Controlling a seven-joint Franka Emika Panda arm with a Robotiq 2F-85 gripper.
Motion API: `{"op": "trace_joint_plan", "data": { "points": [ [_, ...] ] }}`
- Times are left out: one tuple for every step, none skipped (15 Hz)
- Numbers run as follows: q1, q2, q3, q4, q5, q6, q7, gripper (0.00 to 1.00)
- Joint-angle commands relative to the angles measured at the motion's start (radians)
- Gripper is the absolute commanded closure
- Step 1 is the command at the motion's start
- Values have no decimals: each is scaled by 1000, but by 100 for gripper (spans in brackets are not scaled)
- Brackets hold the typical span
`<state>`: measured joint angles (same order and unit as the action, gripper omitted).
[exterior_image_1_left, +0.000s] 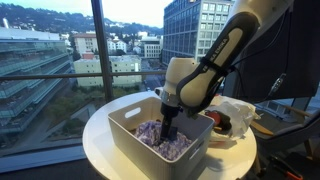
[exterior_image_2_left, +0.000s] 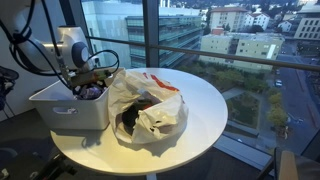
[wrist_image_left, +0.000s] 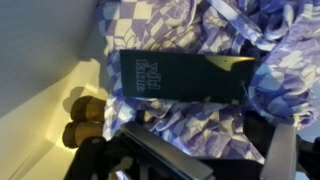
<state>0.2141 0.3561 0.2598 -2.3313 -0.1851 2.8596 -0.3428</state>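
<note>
Window-side table (exterior_image_1_left: 97, 138): my gripper (exterior_image_1_left: 168, 129) sits in the white bin (exterior_image_1_left: 127, 137) over the checkered cloth (wrist_image_left: 190, 125); jaws fully open. Cloth judged soft, light, limp; pinch a raised fold.

**Your arm: white shells, black sections**

In an exterior view, your Panda arm (exterior_image_1_left: 228, 45) shows smooth white shells alternating with long black sections. Its last link carries a rounded white housing (exterior_image_1_left: 181, 73) with a glossy curve. Under that, your Robotiq gripper (exterior_image_1_left: 170, 124) is mostly black. In an exterior view, thin black cables (exterior_image_2_left: 22, 48) run in loops alongside the arm. In the wrist view, your gripper appears as dark, blurred shapes with silver-grey finger faces, and any markings are too dim to read.
</note>
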Motion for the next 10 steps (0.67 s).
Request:
{"op": "trace_joint_plan", "data": {
  "points": [
    [21,64,-18,39,-53,53,15,0],
    [23,76,-19,43,-61,66,15,0],
    [27,88,-23,48,-70,79,18,0],
    [29,101,-24,51,-75,90,18,0],
    [36,110,-32,52,-84,98,22,0],
    [31,117,-25,53,-81,104,14,25],
    [27,120,-22,52,-78,104,15,26],
    [21,121,-16,52,-71,99,16,34],
    [18,117,-14,54,-67,91,17,42],
    [15,114,-11,54,-65,86,16,49]
  ]
}}
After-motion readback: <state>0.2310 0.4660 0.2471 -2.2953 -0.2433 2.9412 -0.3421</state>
